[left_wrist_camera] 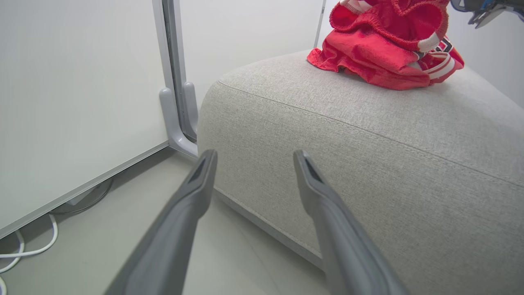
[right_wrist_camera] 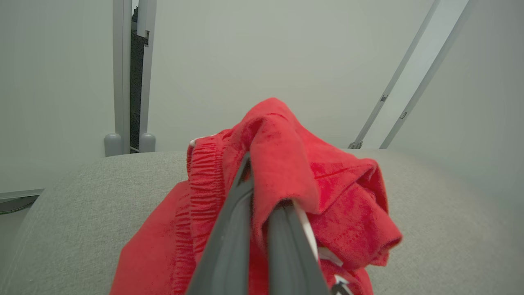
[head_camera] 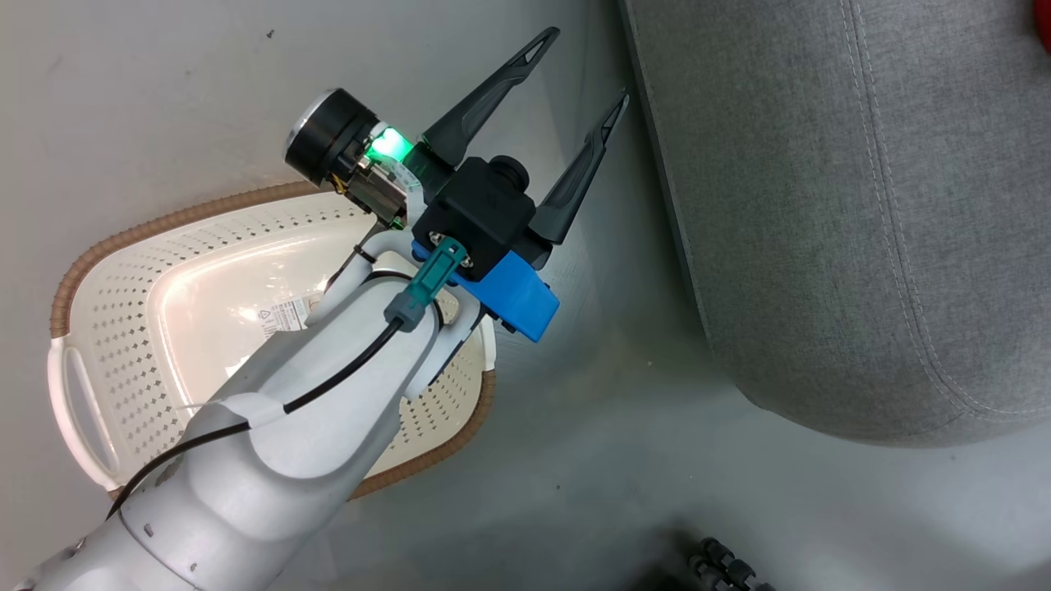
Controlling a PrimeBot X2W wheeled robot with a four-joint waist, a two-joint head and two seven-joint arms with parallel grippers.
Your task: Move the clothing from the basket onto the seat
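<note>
In the head view, your left gripper hangs over the floor between the basket and the seat, its fingers spread wide and holding nothing. The part of the basket that the arm leaves uncovered shows no red.

In the left wrist view, the clothing lies heaped on the seat.

In the right wrist view, your right gripper is closed on a red fold above the cushion. Judge the cloth light, limp and clingy. Pinch a thick fold or the elastic band.
</note>
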